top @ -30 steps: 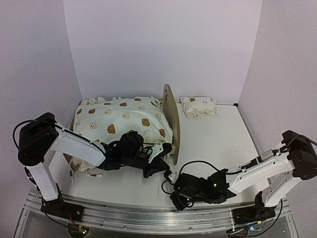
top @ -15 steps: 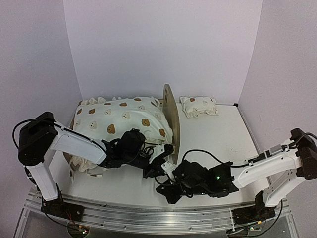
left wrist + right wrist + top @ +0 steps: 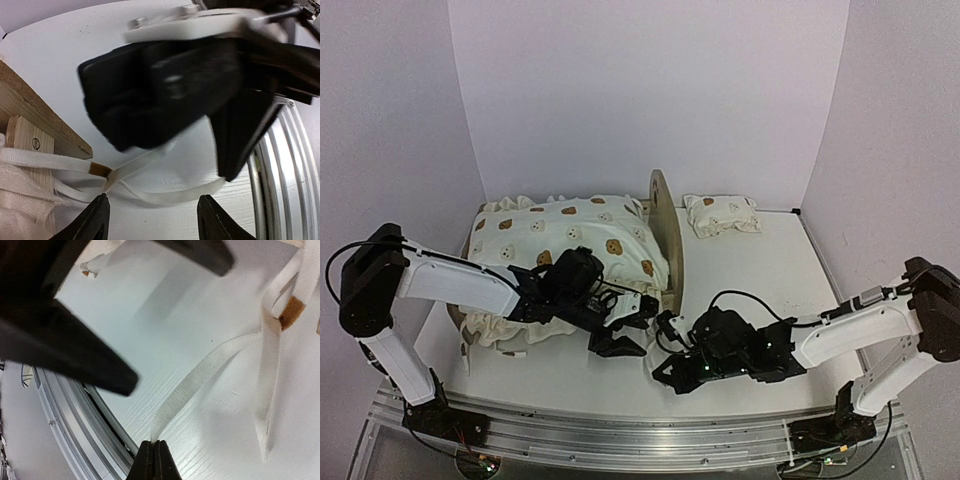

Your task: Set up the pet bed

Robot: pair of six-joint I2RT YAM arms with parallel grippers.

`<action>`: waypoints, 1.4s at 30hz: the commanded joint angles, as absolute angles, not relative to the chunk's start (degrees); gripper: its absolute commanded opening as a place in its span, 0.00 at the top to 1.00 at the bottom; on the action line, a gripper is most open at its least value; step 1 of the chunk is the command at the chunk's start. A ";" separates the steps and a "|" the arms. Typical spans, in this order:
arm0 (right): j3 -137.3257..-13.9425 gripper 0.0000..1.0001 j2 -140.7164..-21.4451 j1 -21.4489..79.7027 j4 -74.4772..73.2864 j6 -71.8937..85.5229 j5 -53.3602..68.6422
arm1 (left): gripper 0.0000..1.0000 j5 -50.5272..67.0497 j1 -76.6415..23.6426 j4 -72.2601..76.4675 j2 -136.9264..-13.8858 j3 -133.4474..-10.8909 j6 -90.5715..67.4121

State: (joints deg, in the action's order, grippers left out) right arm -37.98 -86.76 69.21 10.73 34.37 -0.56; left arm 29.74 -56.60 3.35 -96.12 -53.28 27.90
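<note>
Within the last second the left pincer has been opened and drawn slightly back from the near corner of the pet bed, so that nothing is gripped by it now. A white tie strap is seen lying on the surface between its spread fingers. Meanwhile the right pincer has been brought in from the near edge and is clenched on the free end of that strap. A handover is thus judged to have been made, the tie being left to the right arm. The bed stands left of centre, covered by bear-print bedding. Its wooden corner lies just beyond the left pincer and near the right one.
</note>
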 commanded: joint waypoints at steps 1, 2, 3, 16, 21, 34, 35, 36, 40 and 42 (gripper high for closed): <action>-37.70 1.00 -85.39 67.44 15.23 35.75 3.64 | 0.39 37.43 -55.99 -4.44 -90.40 -54.15 39.89; -37.76 1.00 -85.35 67.14 15.53 35.82 4.04 | 0.40 38.71 -55.99 -4.24 -89.59 -53.07 42.14; -37.88 1.00 -85.37 66.84 15.73 35.88 4.27 | 0.40 39.92 -56.03 -2.81 -88.75 -51.59 43.91; -39.80 1.00 -85.66 66.29 16.07 36.11 5.44 | 0.44 30.68 -59.88 27.67 -94.76 -41.16 54.00; -39.88 1.00 -85.30 66.13 16.43 35.77 5.04 | 0.56 30.73 -60.85 25.87 -97.22 -42.86 52.18; -40.34 1.00 -84.95 65.24 16.59 35.35 6.02 | 0.98 28.25 -61.05 27.51 -98.42 -44.40 49.38; -40.37 1.00 -84.81 65.05 16.59 35.34 5.93 | 1.00 27.91 -61.05 27.48 -98.34 -44.35 49.00; -40.36 1.00 -84.66 64.88 16.61 35.35 5.79 | 1.00 27.56 -61.08 27.38 -98.20 -44.25 48.62; -40.66 0.91 -83.58 64.01 14.71 36.21 1.16 | 1.00 23.02 -60.98 25.07 -97.53 -45.66 41.67; -40.67 0.86 -82.29 63.52 12.57 36.11 -4.91 | 1.00 20.44 -60.46 22.52 -97.21 -47.14 34.15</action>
